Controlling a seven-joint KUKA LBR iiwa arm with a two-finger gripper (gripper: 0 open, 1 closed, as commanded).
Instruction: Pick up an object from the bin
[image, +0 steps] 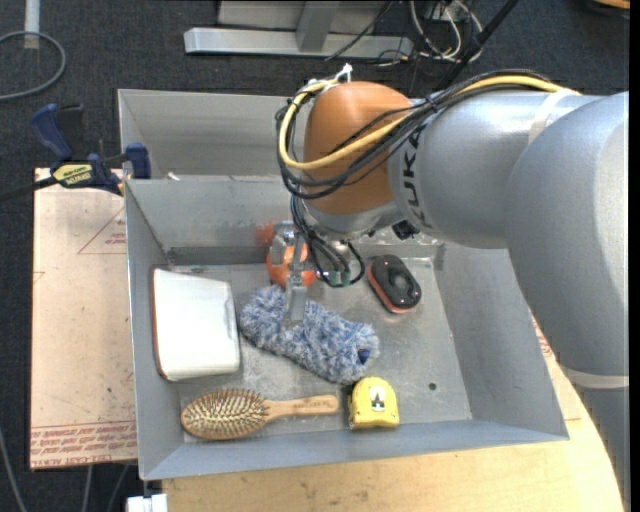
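Centrally, tool (297, 292) at fluffy blue cloth (312, 342) back edge, its state untellable, bare bin floor (455, 345) rightward.

You are looking down into a grey bin (455, 350). The gripper (297, 308) is touching a fuzzy blue cloth (325, 345) mid-bin, with a white box (193, 325) lying left and a wooden hairbrush (240, 412) and yellow tape measure (374, 403) lying in front.
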